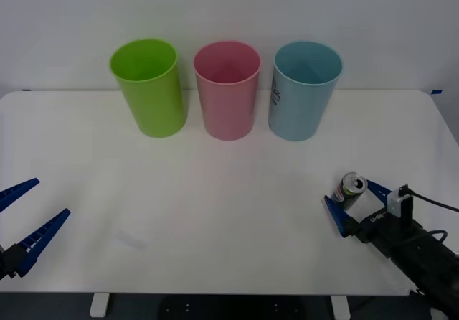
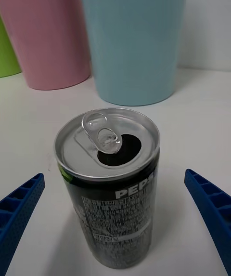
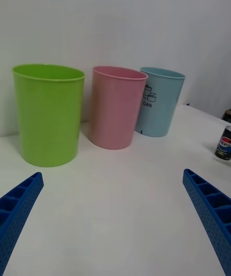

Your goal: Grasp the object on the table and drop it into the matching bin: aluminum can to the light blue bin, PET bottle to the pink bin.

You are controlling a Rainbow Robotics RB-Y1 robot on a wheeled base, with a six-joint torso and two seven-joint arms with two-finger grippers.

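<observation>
One can, two blue fingers either side of it, not squeezed yet.

The right gripper (image 1: 353, 204) sits at the lower right of the front view, spread wide around the can (image 1: 351, 187), which stands upright on the table (image 1: 215, 191) with its pull tab up and the mouth open. In the right wrist view the can (image 2: 109, 184) is between the fingers (image 2: 19, 208) with bare table on both sides, a bit closer to one finger, so I'd centre it before closing or it may get nudged over. Pinch the body below the rim, then lift straight up. The light blue bin (image 1: 306, 90) at upper right of centre is the likely target, next to the pink bin (image 1: 227, 89). Left gripper (image 1: 25, 218) is parked at the lower left edge, also spread.
</observation>
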